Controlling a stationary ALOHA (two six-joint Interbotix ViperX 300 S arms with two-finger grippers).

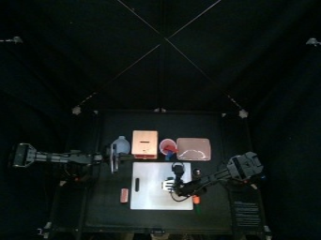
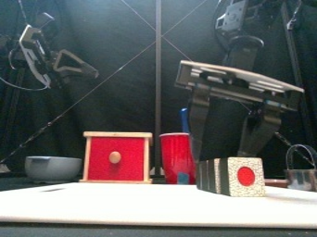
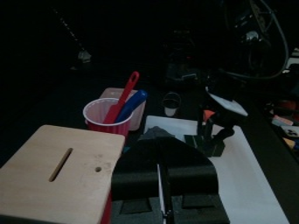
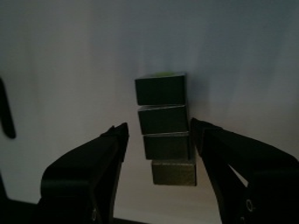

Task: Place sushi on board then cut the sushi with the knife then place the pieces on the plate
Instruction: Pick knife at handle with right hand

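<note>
We are holding our right gripper (image 4: 162, 131) over the white cutting board (image 1: 150, 197), its fingers spread wide and straddling the sushi roll (image 4: 163, 124). The roll is lying in slices just right of the board's middle, with the red cup (image 2: 177, 155) at its 12 o'clock. Our left gripper (image 3: 163, 188), fingers pressed together, is hovering at 9 o'clock of the wooden box (image 1: 145, 146).

Wooden box (image 3: 65, 162) — matt board (image 1: 150, 197)
</note>
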